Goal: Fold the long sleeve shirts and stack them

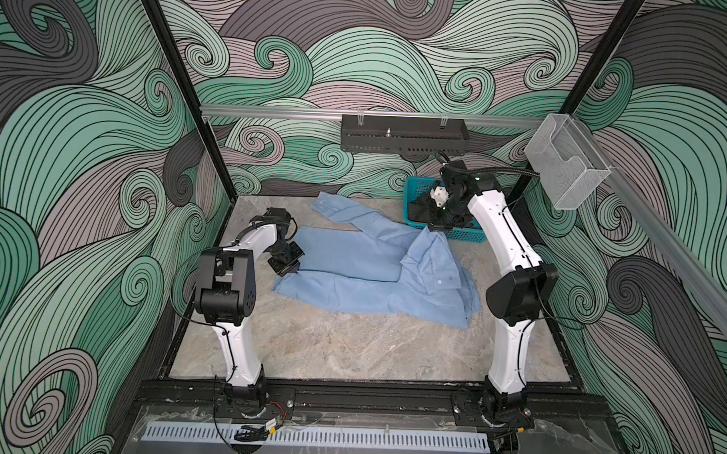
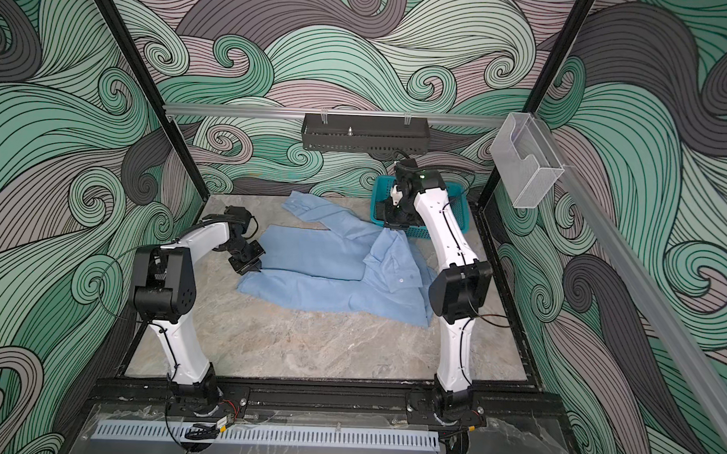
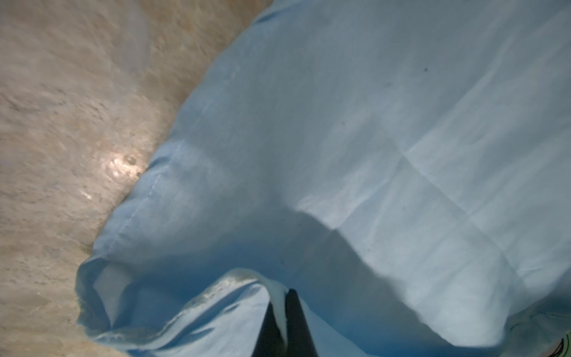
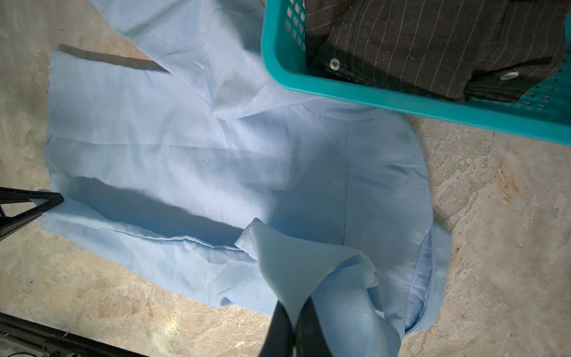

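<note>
Looks like the spreading step: both jaws clenched on the shirt [image 1: 352,256], left far from the basket [image 1: 409,200], right beside it. Next probably needs an even pull, then laying it flat.

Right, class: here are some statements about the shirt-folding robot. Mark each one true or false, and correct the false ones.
1. The left hand is pinched shut on the light blue shirt. True.
2. The right hand hangs open and empty. False: it is shut on a raised fold of the light blue shirt.
3. The teal basket holds a dark pinstriped shirt. True.
4. The light blue shirt lies neatly folded in a stack. False: it lies spread out and creased on the table, with one sleeve stretched out away from the arms' bases.
</note>
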Robot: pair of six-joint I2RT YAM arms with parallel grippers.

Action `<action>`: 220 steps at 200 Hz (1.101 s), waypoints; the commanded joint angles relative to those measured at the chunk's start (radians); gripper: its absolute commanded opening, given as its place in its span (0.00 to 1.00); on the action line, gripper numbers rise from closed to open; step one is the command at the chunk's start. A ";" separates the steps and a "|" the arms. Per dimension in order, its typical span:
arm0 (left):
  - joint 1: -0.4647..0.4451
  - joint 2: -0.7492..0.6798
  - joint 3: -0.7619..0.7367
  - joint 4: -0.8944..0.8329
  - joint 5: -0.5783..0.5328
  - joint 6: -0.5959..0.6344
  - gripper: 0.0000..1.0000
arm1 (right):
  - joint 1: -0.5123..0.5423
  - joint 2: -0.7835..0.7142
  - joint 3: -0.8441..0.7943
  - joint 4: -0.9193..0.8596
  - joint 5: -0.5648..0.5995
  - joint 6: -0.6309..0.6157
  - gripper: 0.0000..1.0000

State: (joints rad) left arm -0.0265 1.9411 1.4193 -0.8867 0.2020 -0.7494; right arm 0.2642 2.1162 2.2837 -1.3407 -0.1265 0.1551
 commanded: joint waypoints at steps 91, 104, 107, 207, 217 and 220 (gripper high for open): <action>0.010 0.020 0.101 -0.081 -0.026 0.040 0.39 | -0.003 0.098 0.120 -0.020 0.130 0.009 0.58; 0.013 -0.014 0.114 -0.096 -0.033 0.041 0.47 | -0.012 0.063 0.128 -0.020 0.150 0.035 0.65; 0.013 -0.024 0.118 -0.101 -0.035 0.042 0.49 | -0.012 0.054 0.128 -0.021 0.152 0.041 0.66; 0.065 -0.382 -0.246 0.004 0.047 0.086 0.69 | -0.085 -0.610 -0.865 0.327 0.066 0.322 0.73; 0.078 -0.380 -0.280 0.025 0.074 0.102 0.67 | -0.107 -0.641 -0.945 0.355 0.049 0.330 0.73; 0.082 -0.377 -0.286 0.030 0.077 0.107 0.66 | -0.115 -0.649 -0.966 0.361 0.043 0.333 0.73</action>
State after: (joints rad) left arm 0.0265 1.5547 1.2083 -0.9195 0.2165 -0.6819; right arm 0.1974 1.5173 1.4727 -1.1137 -0.0418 0.4141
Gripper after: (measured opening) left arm 0.680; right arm 0.729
